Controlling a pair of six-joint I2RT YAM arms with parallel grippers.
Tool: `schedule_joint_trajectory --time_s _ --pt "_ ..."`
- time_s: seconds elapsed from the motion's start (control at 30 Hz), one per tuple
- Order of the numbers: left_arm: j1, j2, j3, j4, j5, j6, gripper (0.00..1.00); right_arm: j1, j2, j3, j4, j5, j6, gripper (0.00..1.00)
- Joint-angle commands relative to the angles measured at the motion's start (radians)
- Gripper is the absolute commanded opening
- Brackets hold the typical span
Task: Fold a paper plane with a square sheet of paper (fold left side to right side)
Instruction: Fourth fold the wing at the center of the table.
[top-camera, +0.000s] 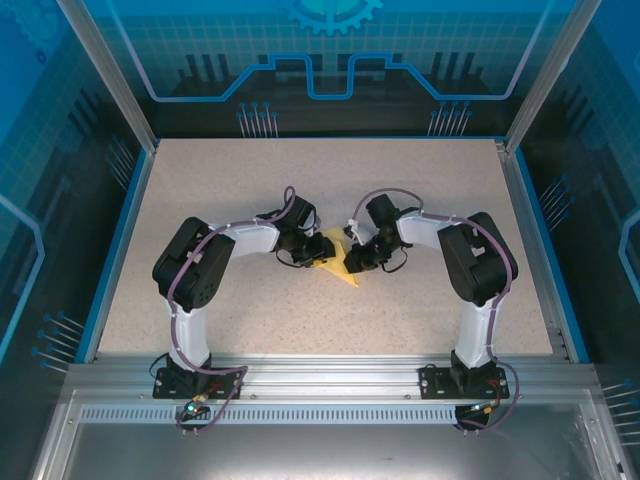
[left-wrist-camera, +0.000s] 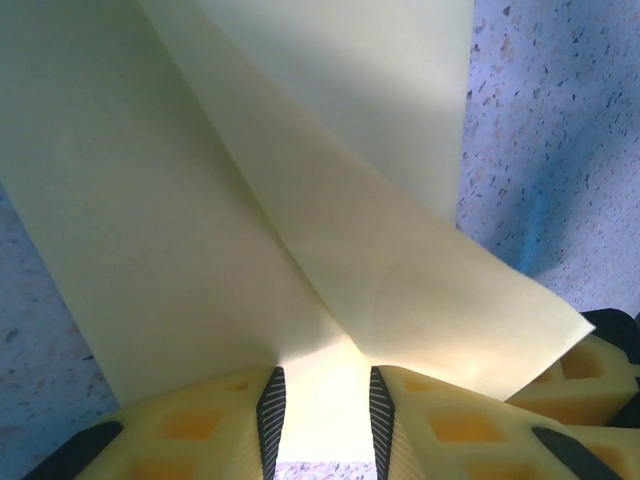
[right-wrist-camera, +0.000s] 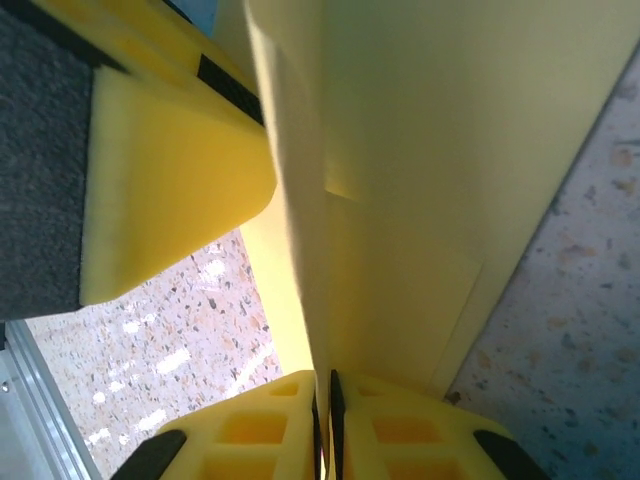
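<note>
Right wrist view is showing the right end effector (right-wrist-camera: 326, 398) clamping tight on a raised flap of the paper (right-wrist-camera: 430, 150), probably to carry the fold across, while the left end effector (left-wrist-camera: 325, 405), jaws narrowly apart, seems to be pinning it mid-surface (left-wrist-camera: 560, 120).

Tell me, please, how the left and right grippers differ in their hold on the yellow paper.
The left gripper has its jaws apart, the yellow paper showing in the gap; the right gripper has its jaws pinched shut on it. The left gripper meets the paper from the left, the right gripper from the right. Both are at the same paper.
</note>
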Motion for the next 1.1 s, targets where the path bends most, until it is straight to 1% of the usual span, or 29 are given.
schedule_joint_trajectory --time_s 0.0,0.2,0.53,0.83,0.93,1.07 --pt "-0.007 0.026 0.006 -0.042 -0.023 0.003 0.33 -0.022 0.030 0.023 -0.038 -0.052 -0.036 0.13" --pt "-0.007 0.025 0.008 -0.044 -0.024 0.004 0.33 -0.050 0.046 0.029 -0.048 -0.074 -0.042 0.09" --pt "-0.007 0.020 0.007 -0.041 -0.022 0.004 0.33 -0.064 0.072 0.041 -0.061 -0.107 -0.062 0.08" --pt "-0.007 -0.053 0.045 -0.076 -0.014 0.033 0.33 -0.067 0.097 0.054 -0.078 -0.104 -0.067 0.09" --pt "-0.008 -0.070 0.068 -0.094 -0.006 0.041 0.29 -0.067 0.100 0.055 -0.080 -0.102 -0.067 0.09" --pt "-0.012 -0.049 0.101 -0.104 0.013 0.048 0.26 -0.065 0.103 0.058 -0.081 -0.099 -0.067 0.09"
